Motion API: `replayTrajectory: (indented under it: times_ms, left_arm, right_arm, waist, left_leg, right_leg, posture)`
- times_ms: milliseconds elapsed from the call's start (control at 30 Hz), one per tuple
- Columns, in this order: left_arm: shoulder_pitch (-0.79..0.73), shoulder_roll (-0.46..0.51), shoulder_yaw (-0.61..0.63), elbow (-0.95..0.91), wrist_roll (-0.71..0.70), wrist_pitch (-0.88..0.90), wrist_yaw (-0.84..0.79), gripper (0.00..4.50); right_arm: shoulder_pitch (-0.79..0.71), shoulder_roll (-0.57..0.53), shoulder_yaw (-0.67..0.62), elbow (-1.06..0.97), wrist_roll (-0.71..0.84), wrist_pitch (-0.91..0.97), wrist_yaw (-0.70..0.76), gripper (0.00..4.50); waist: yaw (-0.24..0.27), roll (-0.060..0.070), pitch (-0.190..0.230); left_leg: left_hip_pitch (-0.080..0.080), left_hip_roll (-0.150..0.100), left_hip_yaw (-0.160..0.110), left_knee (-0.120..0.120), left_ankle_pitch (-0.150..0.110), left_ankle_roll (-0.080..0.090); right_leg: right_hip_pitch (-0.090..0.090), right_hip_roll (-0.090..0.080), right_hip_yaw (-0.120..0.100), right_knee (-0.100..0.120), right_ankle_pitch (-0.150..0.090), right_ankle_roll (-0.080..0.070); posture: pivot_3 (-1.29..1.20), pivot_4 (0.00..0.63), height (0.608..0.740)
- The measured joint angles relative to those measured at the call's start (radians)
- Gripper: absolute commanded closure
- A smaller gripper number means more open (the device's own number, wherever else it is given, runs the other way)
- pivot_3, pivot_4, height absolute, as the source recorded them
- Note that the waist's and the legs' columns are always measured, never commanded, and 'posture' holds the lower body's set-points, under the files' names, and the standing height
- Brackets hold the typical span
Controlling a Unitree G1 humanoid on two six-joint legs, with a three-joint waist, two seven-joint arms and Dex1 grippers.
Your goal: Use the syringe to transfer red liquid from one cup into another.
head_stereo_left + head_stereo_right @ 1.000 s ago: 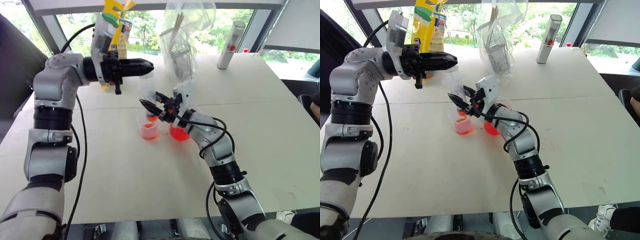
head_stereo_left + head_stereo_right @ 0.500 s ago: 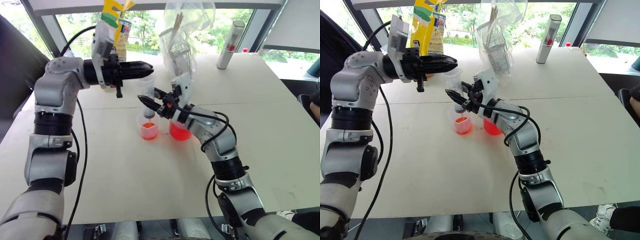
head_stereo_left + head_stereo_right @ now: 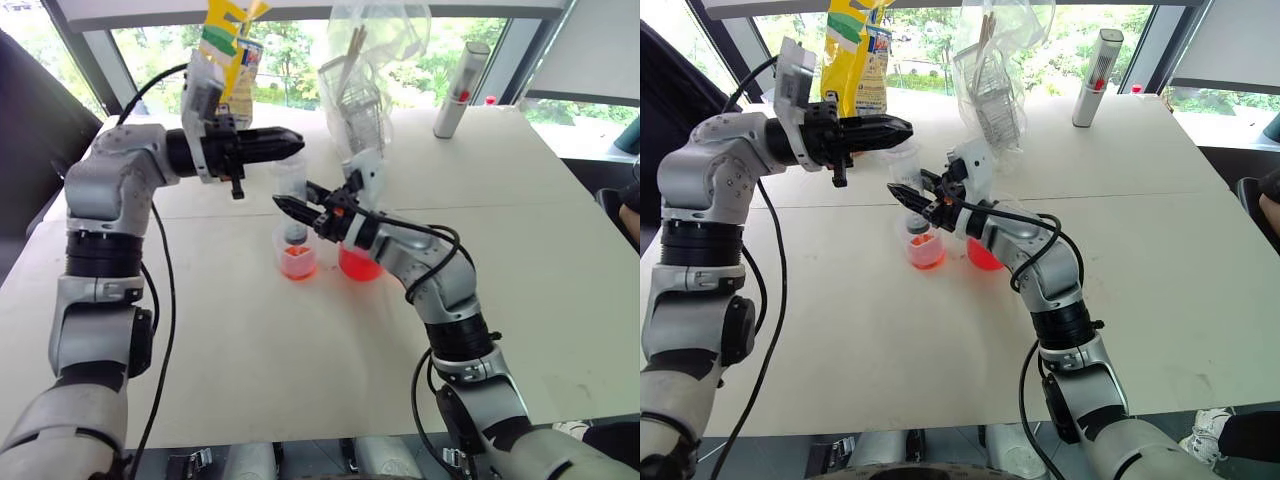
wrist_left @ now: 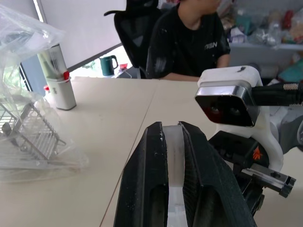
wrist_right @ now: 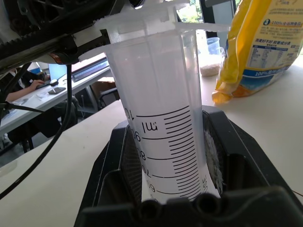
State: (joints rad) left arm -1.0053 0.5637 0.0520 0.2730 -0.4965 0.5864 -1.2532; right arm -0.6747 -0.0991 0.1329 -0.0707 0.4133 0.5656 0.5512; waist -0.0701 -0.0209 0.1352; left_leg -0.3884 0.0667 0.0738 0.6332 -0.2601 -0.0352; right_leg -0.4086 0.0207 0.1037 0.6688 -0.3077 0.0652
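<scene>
The left arm is raised and bent, its left claw (image 3: 285, 144) held level, pointing toward the robot's right, fingers nearly together around a white plunger end. The right arm is stretched forward, its right claw (image 3: 290, 209) aimed forward-left, fingers clamped on the syringe (image 5: 163, 142) barrel.

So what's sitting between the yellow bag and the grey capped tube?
A crumpled clear plastic bag holding a wire rack, seen in both eye views.
</scene>
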Motion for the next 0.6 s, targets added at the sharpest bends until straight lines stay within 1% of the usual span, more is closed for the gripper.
replayTrajectory:
  times_ms: [100, 167, 200, 233, 367, 433, 467, 600]
  left_arm:
    - [-0.003, -0.004, 0.005, -0.001, -0.018, 0.024, 0.018, 1.73]
    - [0.002, -0.003, 0.001, 0.001, -0.015, 0.037, 0.03, 0.66]
    - [0.007, -0.004, 0.0, 0.003, -0.014, 0.043, 0.039, 0.23]
    - [0.011, -0.006, 0.0, 0.008, -0.014, 0.045, 0.049, 0.02]
    - [0.011, -0.005, 0.009, 0.011, -0.027, 0.063, 0.073, 0.02]
    - [0.014, 0.015, 0.009, 0.006, -0.037, 0.082, 0.07, 0.02]
    - [0.019, 0.035, 0.008, -0.003, -0.038, 0.085, 0.059, 0.02]
    - [0.102, 0.183, 0.003, -0.029, -0.025, 0.085, -0.022, 0.02]
  right_arm:
    - [0.0, 0.003, -0.02, -0.002, 0.003, -0.025, 0.001, 3.06]
    - [0.0, 0.008, -0.033, -0.006, 0.007, -0.044, 0.002, 3.06]
    - [-0.001, 0.012, -0.041, -0.013, 0.014, -0.055, 0.004, 3.06]
    - [-0.001, 0.015, -0.043, -0.018, 0.02, -0.061, 0.006, 3.06]
    - [-0.001, 0.017, -0.046, -0.02, 0.025, -0.072, 0.006, 3.06]
    - [-0.001, 0.021, -0.042, -0.019, 0.024, -0.074, 0.006, 3.06]
    - [0.0, 0.025, -0.038, -0.017, 0.024, -0.074, 0.007, 3.06]
    - [0.004, 0.022, -0.043, -0.011, 0.024, -0.075, 0.007, 3.06]
  waist:
    - [0.001, 0.0, 0.0]
    - [0.001, 0.0, 0.0]
    - [0.0, 0.0, 0.0]
    - [-0.001, 0.0, 0.0]
    - [0.0, 0.0, 0.0]
    - [-0.002, 0.0, 0.0]
    - [-0.004, 0.0, 0.0]
    - [-0.007, 0.0, 0.0]
  left_leg:
    - [0.0, 0.0, 0.0, 0.0, 0.0, 0.0]
    - [0.0, 0.0, -0.001, 0.0, 0.0, 0.0]
    - [0.0, 0.0, -0.001, 0.0, 0.0, 0.0]
    - [0.0, 0.0, -0.001, 0.0, 0.0, 0.0]
    - [0.0, 0.0, -0.001, 0.0, 0.0, 0.0]
    - [0.0, 0.0, -0.001, 0.0, 0.0, 0.0]
    - [0.0, 0.0, -0.001, -0.001, 0.0, 0.0]
    - [0.002, 0.001, -0.002, -0.002, 0.0, 0.0]
  right_leg:
    - [0.0, 0.0, 0.0, 0.0, 0.0, 0.0]
    - [0.0, 0.0, 0.0, 0.0, 0.0, 0.0]
    - [0.0, 0.0, 0.0, 0.0, 0.0, 0.0]
    - [0.0, 0.0, 0.0, 0.0, 0.0, 0.0]
    - [0.0, 0.0, 0.0, 0.0, 0.0, 0.0]
    - [0.0, 0.0, 0.0, 0.0, 0.0, 0.0]
    - [-0.001, 0.0, 0.001, 0.0, 0.0, 0.0]
    - [-0.001, 0.0, 0.001, 0.0, 0.0, 0.0]
  posture:
    - [0.0, 0.15, 0.739]
    - [0.0, 0.15, 0.739]
    - [0.0, 0.15, 0.739]
    - [0.0, 0.15, 0.739]
    - [0.0, 0.15, 0.739]
    - [0.0, 0.15, 0.739]
    - [0.0, 0.15, 0.739]
    - [0.0, 0.15, 0.739]
